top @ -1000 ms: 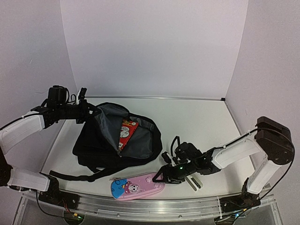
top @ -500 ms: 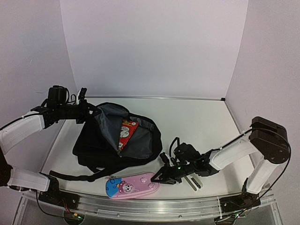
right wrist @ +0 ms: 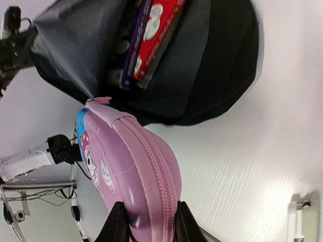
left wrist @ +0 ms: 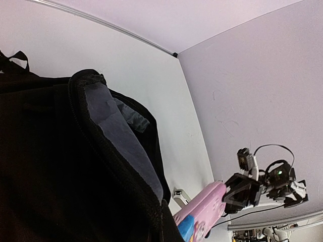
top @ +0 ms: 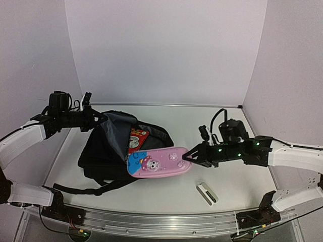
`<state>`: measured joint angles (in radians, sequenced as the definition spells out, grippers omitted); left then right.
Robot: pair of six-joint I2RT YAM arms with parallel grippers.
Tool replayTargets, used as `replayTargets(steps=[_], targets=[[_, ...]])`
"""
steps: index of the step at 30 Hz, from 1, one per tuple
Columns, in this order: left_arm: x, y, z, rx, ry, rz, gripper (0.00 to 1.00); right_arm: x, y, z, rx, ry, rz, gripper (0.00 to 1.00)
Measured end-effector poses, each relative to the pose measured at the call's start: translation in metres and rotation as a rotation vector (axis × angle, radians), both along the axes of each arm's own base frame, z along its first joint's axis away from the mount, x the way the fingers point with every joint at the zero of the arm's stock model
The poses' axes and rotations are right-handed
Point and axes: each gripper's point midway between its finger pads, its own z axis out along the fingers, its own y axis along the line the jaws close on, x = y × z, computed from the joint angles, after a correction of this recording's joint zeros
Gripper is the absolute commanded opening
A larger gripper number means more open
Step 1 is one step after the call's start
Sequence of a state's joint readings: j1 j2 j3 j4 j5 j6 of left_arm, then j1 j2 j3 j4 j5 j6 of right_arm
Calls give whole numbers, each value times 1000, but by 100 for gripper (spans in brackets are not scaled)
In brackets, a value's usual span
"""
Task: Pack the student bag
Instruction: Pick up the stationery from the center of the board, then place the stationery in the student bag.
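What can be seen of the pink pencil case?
The pencil case is an oblong, hard-looking shell, pink with one blue end, a cartoon figure on its face and a pink zipper along its edge. The right hand grips its pink end, holding it roughly level, the blue end by the open student bag.

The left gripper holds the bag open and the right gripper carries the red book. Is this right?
No. The right gripper carries the pink pencil case, as the right wrist view shows; the red book sits inside the bag, which the left gripper holds open.
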<state>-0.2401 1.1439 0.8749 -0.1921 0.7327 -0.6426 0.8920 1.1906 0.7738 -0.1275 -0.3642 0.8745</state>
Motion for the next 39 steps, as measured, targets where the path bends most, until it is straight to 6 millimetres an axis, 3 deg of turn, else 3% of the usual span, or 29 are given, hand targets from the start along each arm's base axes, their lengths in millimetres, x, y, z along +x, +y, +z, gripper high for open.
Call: replayTargets(steps=[5,9,13,19,39], targets=[[-1,-1,1,-3,0,-6,0,37,-21,36,-21,-88,-115,0],[-3,-1,2,-9,-2,-16,0,59,-19,41,-78,-121,-170,0],[-5,-3,5,-16,-7,-30,0,79,-9,20,-151,-107,-196,0],[-7,-4,7,-23,-11,-49,0,86,1,-11,-210,-57,-179,0],[-10,-9,21,-49,-39,-89,0,97,71,-29,-66,0,-74,0]])
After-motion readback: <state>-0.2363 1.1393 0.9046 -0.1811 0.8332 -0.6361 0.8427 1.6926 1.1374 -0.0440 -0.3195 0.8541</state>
